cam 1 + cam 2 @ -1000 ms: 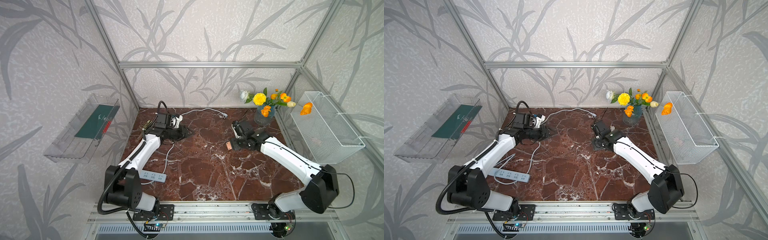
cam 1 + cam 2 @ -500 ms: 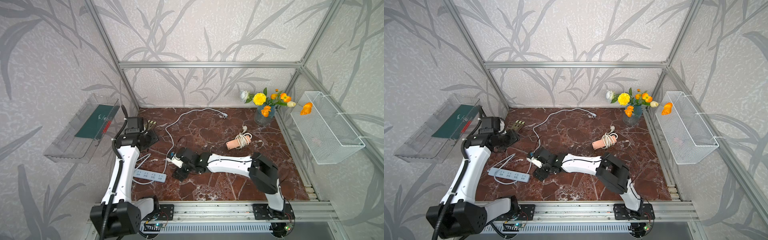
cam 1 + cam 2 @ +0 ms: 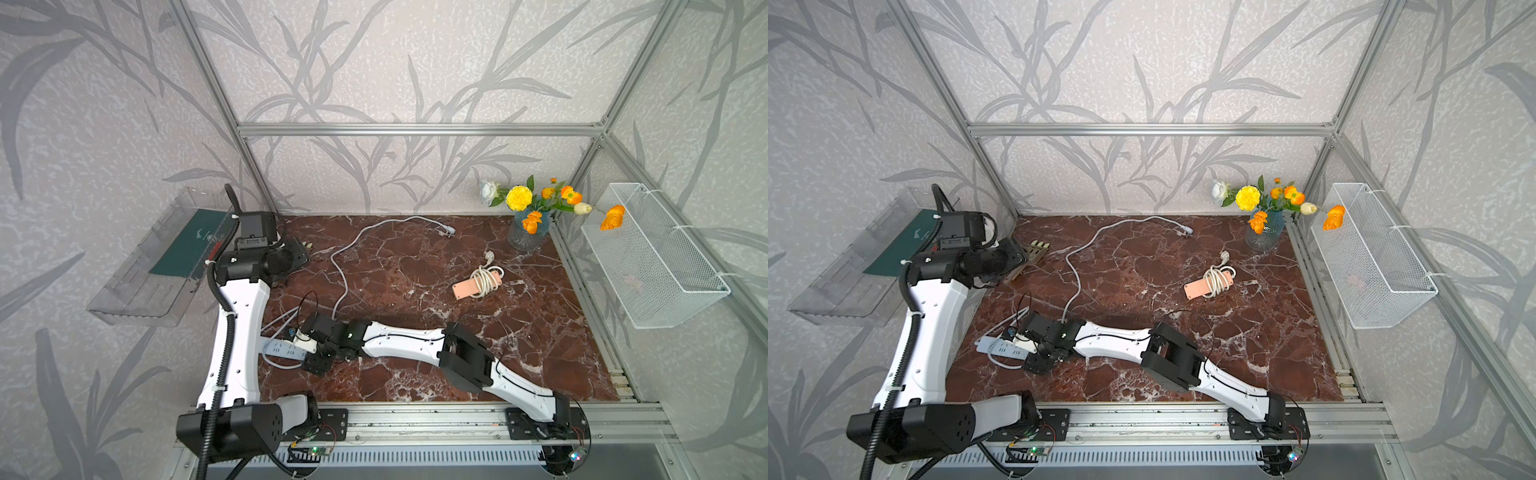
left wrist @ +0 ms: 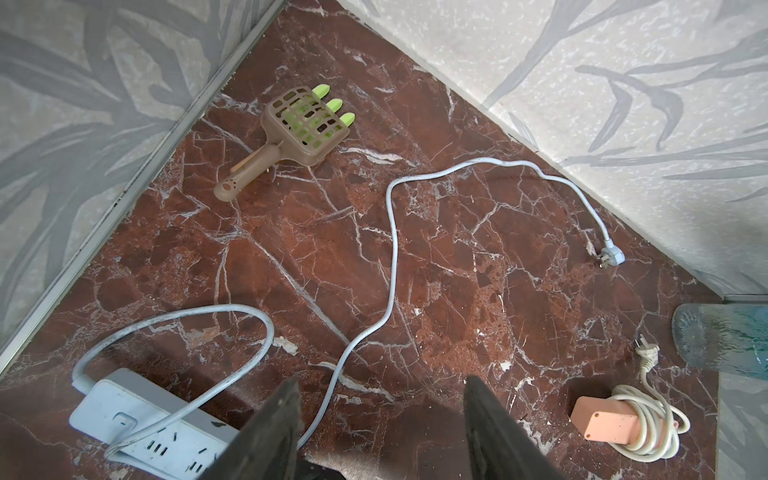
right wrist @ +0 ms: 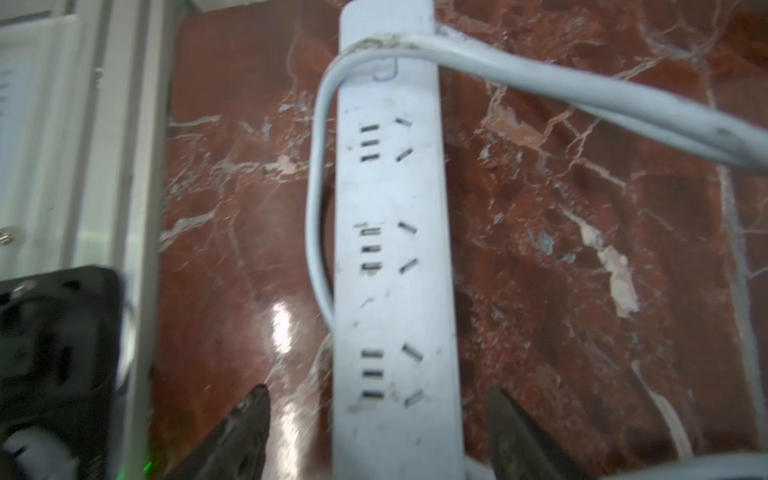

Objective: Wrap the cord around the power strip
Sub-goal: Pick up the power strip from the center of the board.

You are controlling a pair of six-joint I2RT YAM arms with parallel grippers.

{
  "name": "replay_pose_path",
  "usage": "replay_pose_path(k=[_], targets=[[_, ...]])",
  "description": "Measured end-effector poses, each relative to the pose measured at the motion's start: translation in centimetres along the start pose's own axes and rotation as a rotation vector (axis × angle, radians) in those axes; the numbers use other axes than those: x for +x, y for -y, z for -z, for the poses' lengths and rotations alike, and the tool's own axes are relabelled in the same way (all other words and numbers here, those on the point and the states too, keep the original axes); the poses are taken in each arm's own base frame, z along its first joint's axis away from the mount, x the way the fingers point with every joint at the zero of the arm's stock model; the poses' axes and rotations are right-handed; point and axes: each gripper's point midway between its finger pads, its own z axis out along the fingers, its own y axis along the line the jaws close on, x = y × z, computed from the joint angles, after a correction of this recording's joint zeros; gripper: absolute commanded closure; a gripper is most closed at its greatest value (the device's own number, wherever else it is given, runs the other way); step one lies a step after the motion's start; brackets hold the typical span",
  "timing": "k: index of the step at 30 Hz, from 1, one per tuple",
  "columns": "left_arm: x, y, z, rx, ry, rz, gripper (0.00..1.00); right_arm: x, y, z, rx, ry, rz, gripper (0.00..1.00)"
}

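1. Slack dominates both top views. The pale grey round cord [image 3: 340,266] wanders from the white oblong power strip [image 3: 284,348] at eight o'clock on the red-brown marble tabletop [image 3: 1183,374] to its angled plug [image 3: 1185,230] at twelve o'clock, so wrapping looks barely begun.
2. In a top view, the right gripper [image 3: 1034,345] reaches across to the strip's near end, likely to pin or lift it. The left gripper [image 3: 297,259] hangs back at ten o'clock, keeping clear.
3. Left wrist view: the left gripper [image 4: 380,415] has its jaws apart and holds nothing. The cord makes one loose loop over the strip [image 4: 137,432], a loop too slack to stay put.
4. Right wrist view: the right gripper [image 5: 378,399] stands spread, one jaw on each side of the strip [image 5: 395,249] without visibly touching it. The cord [image 5: 540,79] crosses the strip's far end.
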Motion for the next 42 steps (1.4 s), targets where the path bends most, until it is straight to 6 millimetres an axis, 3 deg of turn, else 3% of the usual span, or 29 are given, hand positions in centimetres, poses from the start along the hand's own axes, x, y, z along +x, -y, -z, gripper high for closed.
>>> replay_pose_path(k=[3,6,10,12,16,18,23,25,27,29,32,38,42], targets=[[-0.3,0.3,0.6,0.013,0.013,-0.001,0.39,0.9,0.7,-1.8,0.024,-0.046,0.001,0.29],[-0.3,0.8,0.9,0.039,0.011,-0.004,0.4,0.7,1.0,-2.0,0.038,-0.057,-0.001,0.47],[-0.2,1.8,1.3,0.081,0.003,-0.026,0.4,1.9,1.5,-0.7,0.076,-0.134,-0.026,0.64],[-0.5,2.6,1.7,0.101,0.01,-0.048,0.39,2.8,1.9,0.9,0.079,-0.178,-0.065,0.71],[-1.2,5.0,2.8,0.167,0.029,-0.093,0.39,4.2,4.4,9.0,0.032,-0.188,-0.294,0.78],[-1.4,6.3,3.3,0.203,0.036,-0.114,0.39,3.8,7.7,14.4,0.014,-0.105,-0.474,0.84],[-0.3,10.4,3.7,0.351,0.013,-0.151,0.4,1.8,19.3,27.5,0.166,0.23,-0.83,0.89],[1.7,11.7,2.4,0.415,-0.039,-0.146,0.39,1.6,20.6,30.0,0.23,0.289,-0.879,0.89],[4.9,12.2,0.1,0.461,-0.132,-0.111,0.37,1.2,20.1,30.9,0.263,0.306,-0.893,0.9],[8.1,12.3,-2.1,0.501,-0.234,-0.048,0.35,1.1,19.3,30.5,0.286,0.294,-0.887,0.9],[12.1,12.3,-4.4,0.549,-0.36,0.056,0.34,2.6,18.1,29.2,0.307,0.229,-0.885,0.9],[17.0,15.7,-3.7,0.746,-0.45,0.097,0.32,5.5,18.2,28.6,0.356,0.124,-0.897,0.9],[17.6,16.9,-2.9,0.824,-0.422,0.064,0.34,5.5,18.9,29.1,0.371,0.132,-0.886,0.9]])
